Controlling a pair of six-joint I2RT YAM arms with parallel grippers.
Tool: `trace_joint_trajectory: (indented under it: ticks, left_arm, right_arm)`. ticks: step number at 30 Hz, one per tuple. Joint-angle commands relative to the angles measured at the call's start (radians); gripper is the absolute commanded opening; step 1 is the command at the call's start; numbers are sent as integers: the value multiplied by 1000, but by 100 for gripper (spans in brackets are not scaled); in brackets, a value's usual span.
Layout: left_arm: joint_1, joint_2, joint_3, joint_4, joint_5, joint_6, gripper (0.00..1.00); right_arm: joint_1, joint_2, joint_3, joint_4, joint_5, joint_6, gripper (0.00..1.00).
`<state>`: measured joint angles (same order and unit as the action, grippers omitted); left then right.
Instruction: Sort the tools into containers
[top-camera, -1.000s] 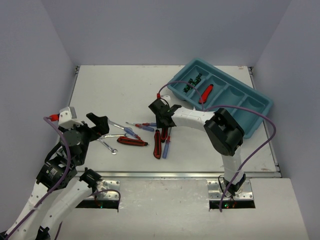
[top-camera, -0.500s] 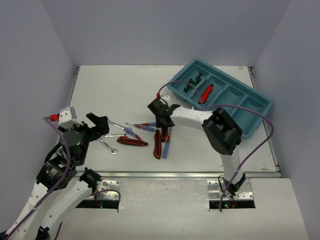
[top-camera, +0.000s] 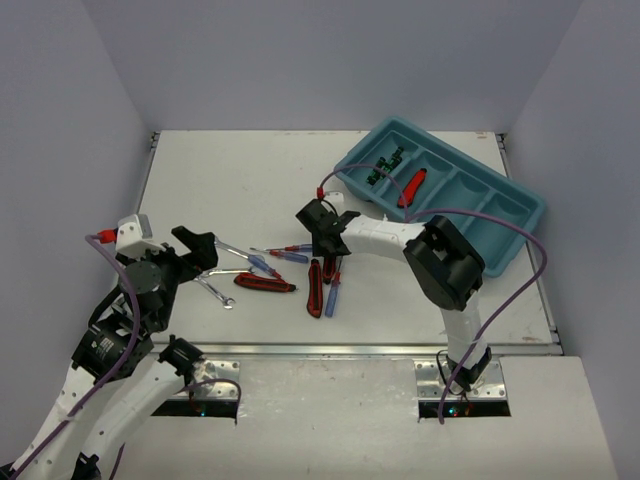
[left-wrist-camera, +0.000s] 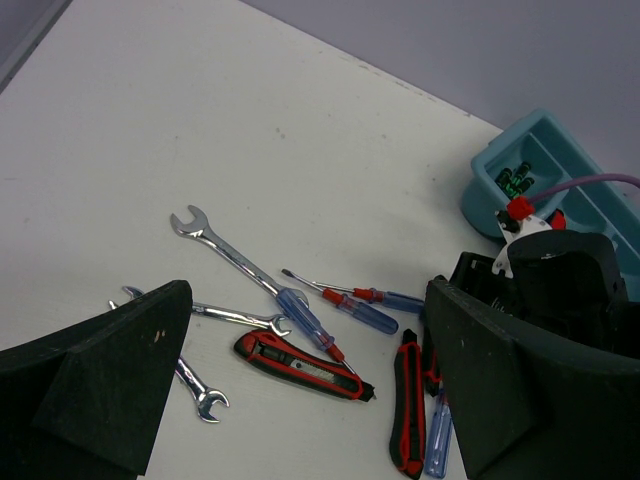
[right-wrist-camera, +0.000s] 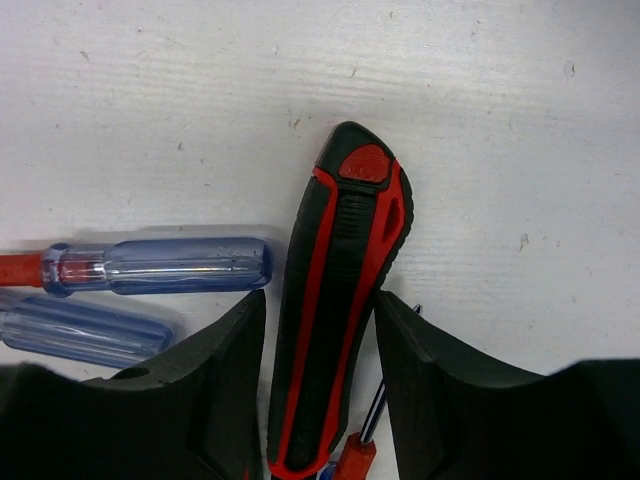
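Note:
My right gripper (top-camera: 325, 240) (right-wrist-camera: 320, 385) is low on the table with its open jaws on either side of a red-and-black utility knife (right-wrist-camera: 340, 290). The right finger touches the knife and a small gap shows at the left finger. My left gripper (top-camera: 200, 250) (left-wrist-camera: 310, 400) is wide open and empty above the table's left part. Below it lie silver wrenches (left-wrist-camera: 225, 250), blue-and-red screwdrivers (left-wrist-camera: 365, 312) and two more utility knives (left-wrist-camera: 300, 362) (left-wrist-camera: 408, 415). The teal tray (top-camera: 530, 215) at the back right holds black-and-green screwdrivers (top-camera: 385, 165) in its first compartment and a red knife (top-camera: 412, 187) in the second.
A blue-handled screwdriver (right-wrist-camera: 180, 265) lies just left of the right gripper's left finger, and another screwdriver's tip pokes out beside the right finger. A purple cable (top-camera: 520, 235) arcs from the right arm over the tray. Grey walls enclose the table.
My right gripper has stayed nearly in place at the knife. My left arm has hardly moved.

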<state>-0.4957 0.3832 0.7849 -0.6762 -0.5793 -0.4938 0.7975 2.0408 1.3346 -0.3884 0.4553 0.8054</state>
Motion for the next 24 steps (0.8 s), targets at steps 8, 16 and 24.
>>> trace_joint_trajectory:
  ticks: [8, 16, 24]
  left_arm:
    - [6, -7, -3, 44, 10, 17, 100]
    - [6, -10, -3, 44, 8, 15, 100]
    - [6, -7, -3, 44, 9, 15, 100]
  right_arm:
    - [16, -4, -51, -24, 15, 43, 47]
    - [16, 38, 5, -34, 6, 29, 41]
    - [16, -29, 29, -27, 3, -20, 3]
